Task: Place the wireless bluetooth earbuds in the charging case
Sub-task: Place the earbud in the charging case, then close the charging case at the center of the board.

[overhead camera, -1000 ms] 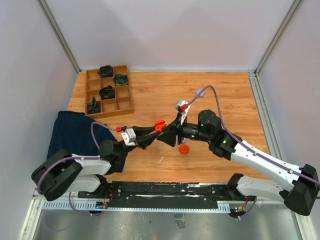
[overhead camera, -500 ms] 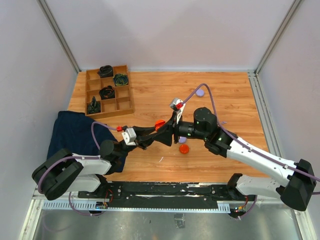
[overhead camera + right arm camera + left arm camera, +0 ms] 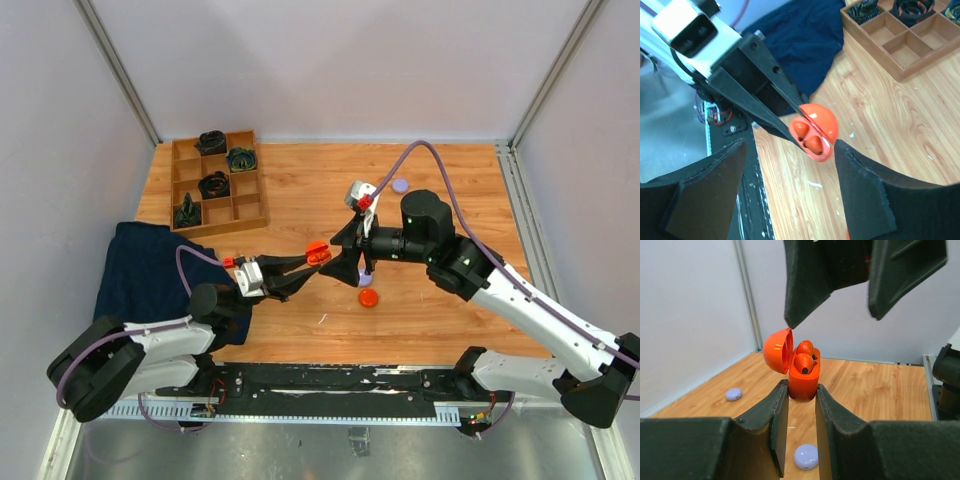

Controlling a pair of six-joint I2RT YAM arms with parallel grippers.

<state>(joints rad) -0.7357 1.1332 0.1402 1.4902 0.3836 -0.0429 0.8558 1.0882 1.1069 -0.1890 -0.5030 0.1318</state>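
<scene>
Right gripper (image 3: pixel 832 312) wider than a second ago, holding nothing.
Left gripper (image 3: pixel 310 259) clamps orange case (image 3: pixel 802 384), lid open, both orange earbuds (image 3: pixel 804 362) seated inside; right jaws hang apart just past it; lavender disc (image 3: pixel 806 456) lies below.

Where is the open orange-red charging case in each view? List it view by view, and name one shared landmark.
Top external: charging case near the picture's middle, at the tip of the left gripper.
Left wrist: centre, clamped upright between the fingers, lid open.
Right wrist: centre, earbuds seated inside.
Shared landmark: the left gripper holding it, seen in all three views.
</scene>
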